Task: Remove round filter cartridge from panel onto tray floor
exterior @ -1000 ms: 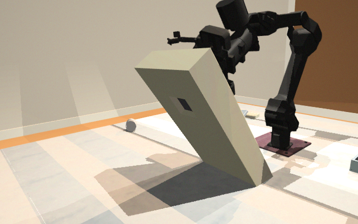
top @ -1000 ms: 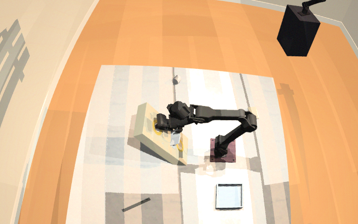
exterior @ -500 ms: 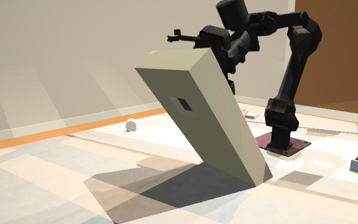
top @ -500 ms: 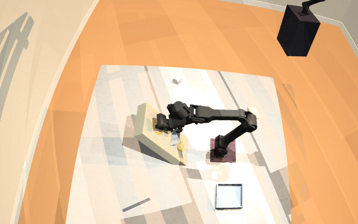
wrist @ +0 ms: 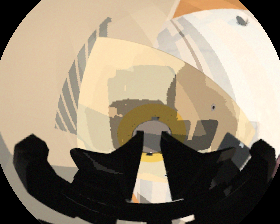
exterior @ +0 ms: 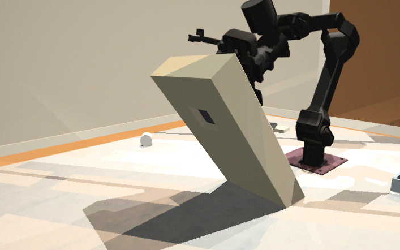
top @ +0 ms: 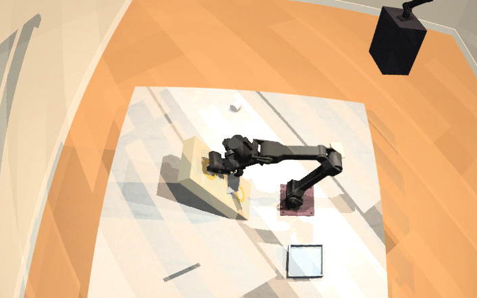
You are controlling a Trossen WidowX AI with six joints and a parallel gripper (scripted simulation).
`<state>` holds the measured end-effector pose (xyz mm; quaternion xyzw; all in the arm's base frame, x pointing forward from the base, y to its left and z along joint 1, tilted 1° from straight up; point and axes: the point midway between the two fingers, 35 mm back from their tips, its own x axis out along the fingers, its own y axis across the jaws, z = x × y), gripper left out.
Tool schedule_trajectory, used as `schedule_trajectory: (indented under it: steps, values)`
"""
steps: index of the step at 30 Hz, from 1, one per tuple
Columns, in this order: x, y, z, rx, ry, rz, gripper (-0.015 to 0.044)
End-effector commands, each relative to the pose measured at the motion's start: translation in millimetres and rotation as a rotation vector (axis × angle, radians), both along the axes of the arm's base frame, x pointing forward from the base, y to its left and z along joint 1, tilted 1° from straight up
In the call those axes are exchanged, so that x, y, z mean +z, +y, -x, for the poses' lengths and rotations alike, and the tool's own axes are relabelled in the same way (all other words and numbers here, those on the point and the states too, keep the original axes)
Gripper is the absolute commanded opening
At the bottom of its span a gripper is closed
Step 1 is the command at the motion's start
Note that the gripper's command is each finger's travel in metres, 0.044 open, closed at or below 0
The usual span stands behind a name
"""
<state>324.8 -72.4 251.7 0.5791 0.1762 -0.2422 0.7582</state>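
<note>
The service panel [top: 186,159] [exterior: 232,124] [wrist: 136,60] stands tilted on the pale table top [top: 121,236] [exterior: 55,198] [wrist: 261,65]; its high edge leans away from the arm's base plate [top: 309,210] [exterior: 339,160], and its low edge is on the side nearer to this plate. The filter cartridge [wrist: 153,126] is at the panel, inside the upper yellow ring [top: 210,176] [wrist: 125,125]; its grey round face is seen from the wrist, but I cannot tell how deep it sits. The gripper [top: 216,168] [exterior: 252,74] [wrist: 151,133] is at the sloped face of the panel and is open, not holding the cartridge; its two dark fingertips stand apart over this face, with grey surface showing between them; whether they are inside the slots, I cannot tell. The exterior view has the fingertips hidden by the panel.

A second yellow ring [top: 241,193] is lower on the panel, close to its bottom edge. The tray [top: 322,261] [exterior: 397,186] lies well apart from the panel, past its low end; it has raised edges all around, and open table lies between its wall and the panel. A white cylinder [top: 235,106] [exterior: 146,139] lies apart from the panel, on the side opposite the tray; a cream block [top: 337,145] [exterior: 282,128] is far from the panel, near the bent elbow of the arm in the top view.
</note>
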Motion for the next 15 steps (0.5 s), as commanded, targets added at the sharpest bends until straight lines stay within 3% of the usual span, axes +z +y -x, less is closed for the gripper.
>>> schedule_trajectory:
  steps: [1,15]
  values:
    - [0.1,0.0,-1.7,0.004,-0.003,0.003,0.0]
    - [-6.4,-1.9,-11.4,0.243,0.074,0.359,0.0]
